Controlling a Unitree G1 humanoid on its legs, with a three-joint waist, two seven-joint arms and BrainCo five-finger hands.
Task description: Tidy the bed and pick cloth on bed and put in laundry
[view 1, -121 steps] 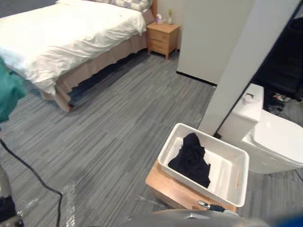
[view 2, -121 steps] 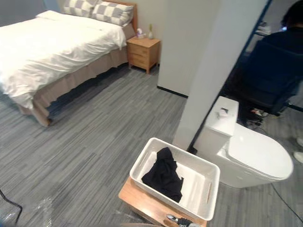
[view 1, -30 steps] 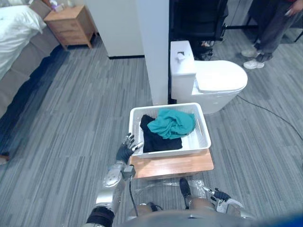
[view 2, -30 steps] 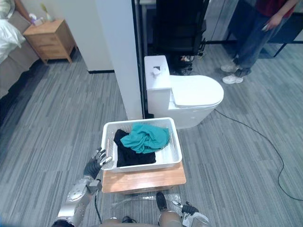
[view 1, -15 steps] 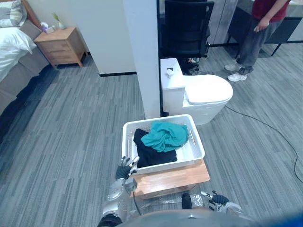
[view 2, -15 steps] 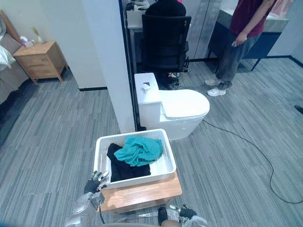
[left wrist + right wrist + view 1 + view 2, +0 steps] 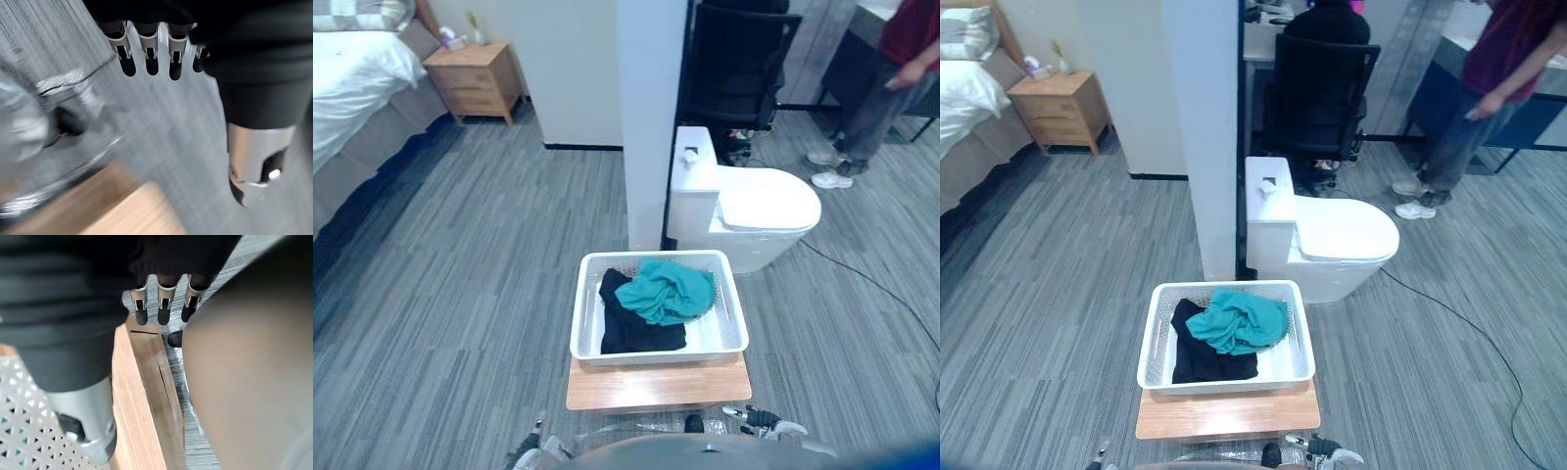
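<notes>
A white laundry basket (image 7: 585, 311) stands on a low wooden stool (image 7: 656, 384) in front of me. Inside it a teal cloth (image 7: 668, 290) lies on top of a black cloth (image 7: 636, 331). The bed (image 7: 357, 93) with its white cover is far off at the upper left. My left hand (image 7: 149, 54) hangs low beside the stool with straight fingers and nothing in it. My right hand (image 7: 164, 308) is down by the stool's near edge, fingers straight and empty, with the basket's mesh wall (image 7: 24, 431) close to it.
A white pillar (image 7: 651, 117) rises just behind the basket, with a toilet (image 7: 759, 206) to its right. A black office chair (image 7: 739, 64) and a standing person (image 7: 891, 88) are at the back right. A wooden nightstand (image 7: 475, 80) stands by the bed.
My left hand has dropped from the basket's near left corner to the bottom edge of the eye views. The camera has shifted; the teal cloth has been added on top of the black cloth in the basket.
</notes>
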